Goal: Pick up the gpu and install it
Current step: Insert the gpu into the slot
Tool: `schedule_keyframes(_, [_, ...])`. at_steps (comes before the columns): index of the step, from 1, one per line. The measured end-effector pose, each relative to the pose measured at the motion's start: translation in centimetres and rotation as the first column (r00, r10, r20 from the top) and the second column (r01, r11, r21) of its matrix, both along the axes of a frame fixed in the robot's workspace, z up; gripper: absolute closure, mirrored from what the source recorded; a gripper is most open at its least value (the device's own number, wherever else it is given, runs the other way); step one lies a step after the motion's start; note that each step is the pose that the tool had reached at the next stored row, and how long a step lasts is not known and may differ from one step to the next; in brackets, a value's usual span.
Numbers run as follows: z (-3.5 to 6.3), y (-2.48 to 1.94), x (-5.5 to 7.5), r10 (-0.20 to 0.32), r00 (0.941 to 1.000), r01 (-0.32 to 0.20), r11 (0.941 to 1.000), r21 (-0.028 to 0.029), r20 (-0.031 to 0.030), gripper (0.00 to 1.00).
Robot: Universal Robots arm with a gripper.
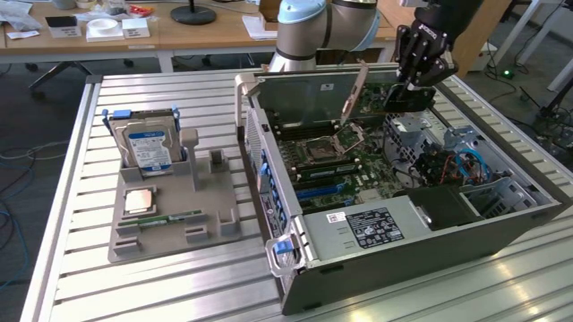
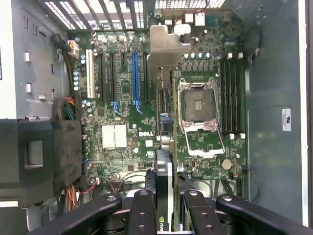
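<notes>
My gripper (image 1: 414,86) hangs over the open computer case (image 1: 447,241) and is shut on the gpu (image 1: 404,100), a thin card held on edge. The card's silver end bracket (image 1: 352,94) slants down toward the motherboard (image 1: 345,168). In the wrist view the gpu (image 2: 165,127) appears edge-on, running from my gripper (image 2: 166,215) to its bracket (image 2: 166,46). It hovers above the board between the blue slot (image 2: 135,81) and the CPU socket (image 2: 198,105). A black finger (image 2: 142,210) presses on each side of the card.
A grey holder (image 1: 125,248) stands on the slatted table at the exterior view's left, carrying a hard drive (image 1: 147,151), a memory stick (image 1: 170,219) and a CPU chip (image 1: 139,201). Cables and a black shroud (image 2: 44,156) sit inside the case. Desks stand behind.
</notes>
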State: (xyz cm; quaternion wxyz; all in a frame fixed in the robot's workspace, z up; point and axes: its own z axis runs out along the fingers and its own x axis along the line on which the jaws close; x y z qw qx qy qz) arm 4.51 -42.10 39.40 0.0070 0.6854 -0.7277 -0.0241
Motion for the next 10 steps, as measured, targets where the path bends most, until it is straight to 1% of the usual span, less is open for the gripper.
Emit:
schedule_keyframes(4, [-0.24,0.0,-0.29,0.005,0.9996,-0.005,1.0,-0.0002,0.0283,0.73])
schedule_keyframes(5, [-0.31,0.0,-0.39,0.006,0.9994,-0.006,1.0,-0.0001,0.0344,0.73])
schedule_keyframes(6, [-0.4,0.0,-0.5,0.006,0.9992,-0.006,1.0,-0.0002,0.0388,0.73])
schedule_keyframes(7, [-0.52,0.0,-0.6,0.006,0.9991,-0.006,1.0,-0.0003,0.0408,0.73])
schedule_keyframes(10, [-0.96,0.0,-0.77,0.006,0.9991,-0.006,1.0,-0.0002,0.0413,0.73])
